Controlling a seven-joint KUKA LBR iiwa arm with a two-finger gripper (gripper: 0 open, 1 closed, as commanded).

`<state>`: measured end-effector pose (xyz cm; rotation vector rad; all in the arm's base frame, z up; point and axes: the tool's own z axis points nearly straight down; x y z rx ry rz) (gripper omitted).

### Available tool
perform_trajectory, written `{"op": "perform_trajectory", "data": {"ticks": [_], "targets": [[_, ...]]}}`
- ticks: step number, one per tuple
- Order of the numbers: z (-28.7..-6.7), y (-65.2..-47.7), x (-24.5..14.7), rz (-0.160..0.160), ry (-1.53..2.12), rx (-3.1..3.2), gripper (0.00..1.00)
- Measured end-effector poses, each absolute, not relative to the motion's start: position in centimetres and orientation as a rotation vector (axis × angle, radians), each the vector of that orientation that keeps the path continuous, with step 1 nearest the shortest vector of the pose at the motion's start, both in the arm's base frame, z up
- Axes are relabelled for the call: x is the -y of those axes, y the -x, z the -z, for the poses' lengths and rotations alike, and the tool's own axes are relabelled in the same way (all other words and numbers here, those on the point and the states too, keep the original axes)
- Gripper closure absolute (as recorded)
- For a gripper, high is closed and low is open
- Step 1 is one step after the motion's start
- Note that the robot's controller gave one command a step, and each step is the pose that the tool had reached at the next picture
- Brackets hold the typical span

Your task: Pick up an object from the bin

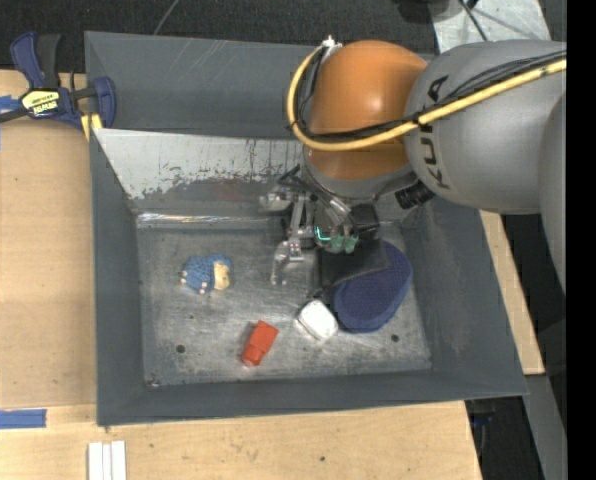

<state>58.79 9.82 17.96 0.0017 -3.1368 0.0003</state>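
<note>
My gripper hangs under the orange-covered wrist, near the middle of the bin toward its back wall. It stands over bare floor with nothing visibly in it. Just right of it and toward the front lies a dark blue oval pouch, partly under the wrist. A small white block rests against the pouch's left end. A red block lies further toward the front. To the gripper's left sits a small blue and yellow thing.
The arm and its orange cover hide the bin's back right part. Bare bin floor stretches along the left side and the front edge. The bin's sloping walls rise on all sides.
</note>
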Motion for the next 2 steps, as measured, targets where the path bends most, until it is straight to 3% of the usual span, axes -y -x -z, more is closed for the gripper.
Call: {"op": "perform_trajectory", "data": {"ticks": [1, 2], "targets": [[-7.7, -61.9, -13.7, 0.001, 0.029, 3.138, 0.00], [-7.4, -61.6, -17.8, 0.001, -0.302, 3.136, 0.00]]}}
